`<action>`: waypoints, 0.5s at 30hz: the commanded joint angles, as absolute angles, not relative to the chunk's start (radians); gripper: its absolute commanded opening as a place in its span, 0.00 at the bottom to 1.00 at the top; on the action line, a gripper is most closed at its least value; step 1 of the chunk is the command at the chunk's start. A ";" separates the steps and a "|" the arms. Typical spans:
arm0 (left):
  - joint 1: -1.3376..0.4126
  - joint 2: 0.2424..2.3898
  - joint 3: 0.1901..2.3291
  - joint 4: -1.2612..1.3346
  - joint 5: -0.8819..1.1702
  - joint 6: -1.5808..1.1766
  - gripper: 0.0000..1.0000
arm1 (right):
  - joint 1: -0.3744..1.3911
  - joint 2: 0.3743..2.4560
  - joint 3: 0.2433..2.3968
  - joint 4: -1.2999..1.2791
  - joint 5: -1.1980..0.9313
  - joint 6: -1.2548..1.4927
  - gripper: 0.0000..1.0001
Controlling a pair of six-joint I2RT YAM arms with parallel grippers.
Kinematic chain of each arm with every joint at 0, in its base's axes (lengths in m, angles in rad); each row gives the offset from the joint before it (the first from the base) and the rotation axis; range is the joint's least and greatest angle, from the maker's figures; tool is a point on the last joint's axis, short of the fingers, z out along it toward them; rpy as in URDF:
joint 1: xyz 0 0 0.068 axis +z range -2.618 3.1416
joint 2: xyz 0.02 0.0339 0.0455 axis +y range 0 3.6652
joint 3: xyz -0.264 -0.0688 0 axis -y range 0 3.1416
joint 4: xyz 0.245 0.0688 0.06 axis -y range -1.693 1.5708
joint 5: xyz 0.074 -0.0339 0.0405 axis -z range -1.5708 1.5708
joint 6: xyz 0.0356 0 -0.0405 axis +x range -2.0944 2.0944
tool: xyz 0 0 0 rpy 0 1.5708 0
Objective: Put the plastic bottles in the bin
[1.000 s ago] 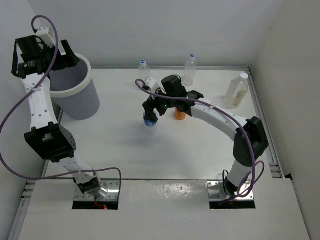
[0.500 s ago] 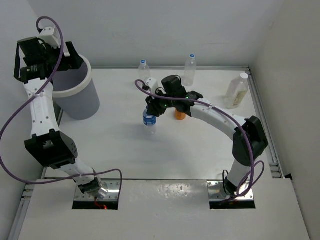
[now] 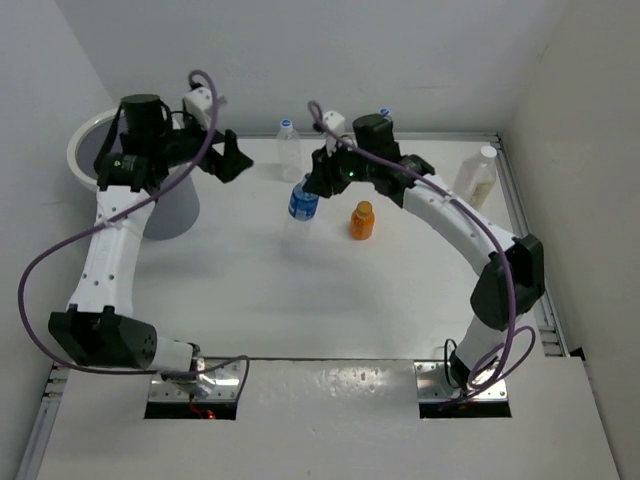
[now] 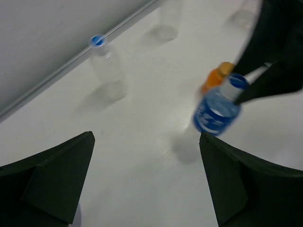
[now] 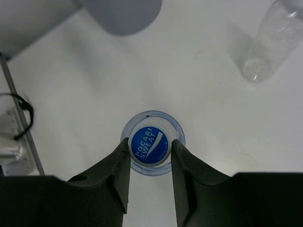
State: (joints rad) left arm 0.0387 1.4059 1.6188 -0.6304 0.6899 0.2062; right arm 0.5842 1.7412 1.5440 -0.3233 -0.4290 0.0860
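Note:
My right gripper [image 3: 316, 182] [image 5: 150, 143] is shut on the blue cap of a clear bottle with a blue label [image 3: 300, 201] [image 4: 215, 111] [image 5: 152, 117], which hangs a little above the table. An orange bottle [image 3: 362, 220] [image 4: 216, 78] stands just to its right. A clear blue-capped bottle [image 3: 288, 142] [image 4: 105, 64] [image 5: 273, 41] stands at the back wall. A whitish bottle [image 3: 474, 180] is at the far right. The grey bin [image 3: 80, 150] stands at the back left, partly behind my left arm. My left gripper [image 3: 229, 158] [image 4: 146, 137] is open and empty, left of the held bottle.
Another blue-capped bottle [image 3: 384, 115] peeks out behind my right arm at the back wall. A raised rail [image 3: 520, 230] borders the table on the right. Purple cables loop off both arms.
My right gripper has closed on the blue-labelled bottle's cap and lifted it toward the back. My left arm has swung from over the bin to the right, toward that bottle.

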 commanded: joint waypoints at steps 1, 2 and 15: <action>-0.081 1.324 1.589 -0.624 0.732 0.290 1.00 | 0.532 1.658 1.646 -0.284 -0.541 0.234 0.00; -0.130 1.315 1.576 -0.624 0.718 0.290 1.00 | 0.520 1.648 1.654 -0.278 -0.551 0.259 0.00; -0.415 1.336 1.557 -0.615 0.572 0.256 1.00 | 0.502 1.582 1.667 -0.190 -0.672 0.472 0.00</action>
State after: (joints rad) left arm -0.3698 1.3357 1.5658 -0.6415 0.6083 0.2539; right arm 0.4999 1.6165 1.6260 -0.2604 -0.6220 0.3935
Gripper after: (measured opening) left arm 0.997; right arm 0.348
